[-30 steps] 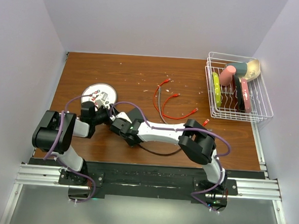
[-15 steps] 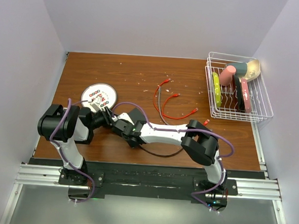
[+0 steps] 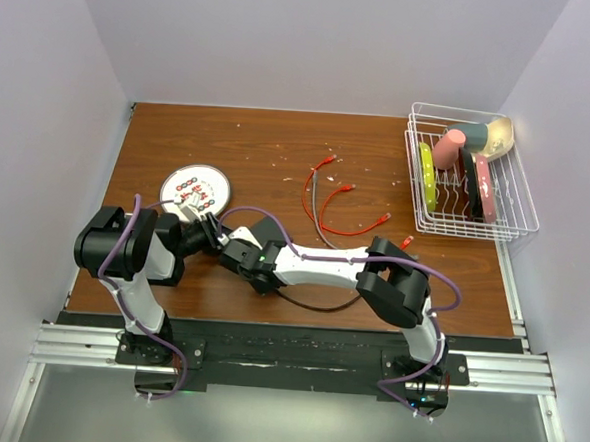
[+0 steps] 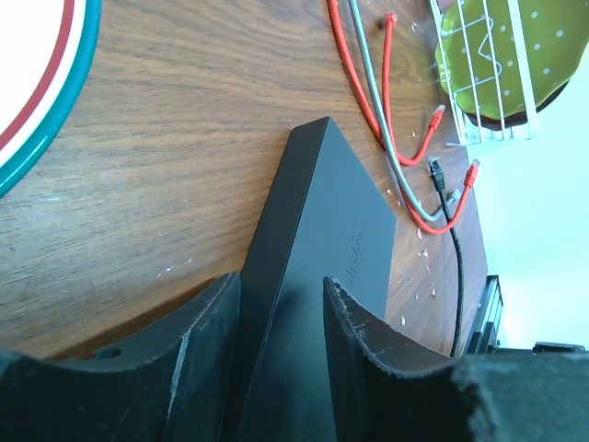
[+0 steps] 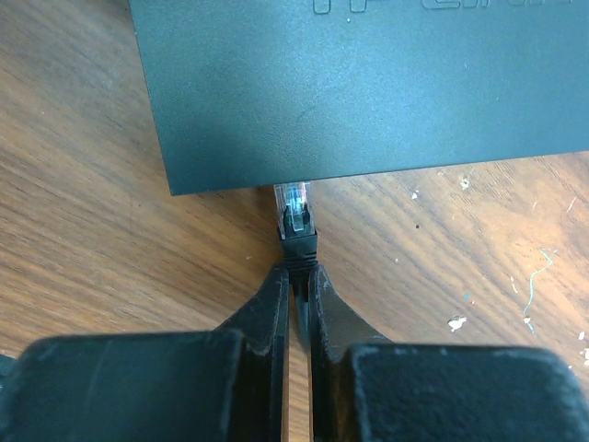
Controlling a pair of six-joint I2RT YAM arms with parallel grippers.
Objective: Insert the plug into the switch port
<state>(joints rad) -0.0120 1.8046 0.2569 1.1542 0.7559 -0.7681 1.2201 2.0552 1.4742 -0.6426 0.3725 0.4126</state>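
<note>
The switch [image 4: 322, 239] is a flat matte-black box lying on the wooden table. My left gripper [image 4: 281, 299] is part open around its near end, one finger [image 4: 207, 318] on each side. In the right wrist view the switch [image 5: 368, 83] fills the top. My right gripper [image 5: 297, 276] is shut on the black boot of the plug [image 5: 294, 210]. The plug's clear tip touches the switch's socket edge near its left corner. In the top view both grippers, left [image 3: 202, 233] and right [image 3: 235, 249], meet at the left of the table and hide most of the switch.
A round white plate with red dots [image 3: 196, 188] lies just behind the left gripper. Loose red and grey cables [image 3: 326, 198] lie mid-table. A wire rack [image 3: 468, 177] with dishes stands at the back right. The plug's black cable [image 3: 315, 302] loops under the right arm.
The left arm's elbow has swung inward and its gripper has closed a little. The right gripper with the plug has shifted slightly to the front.
</note>
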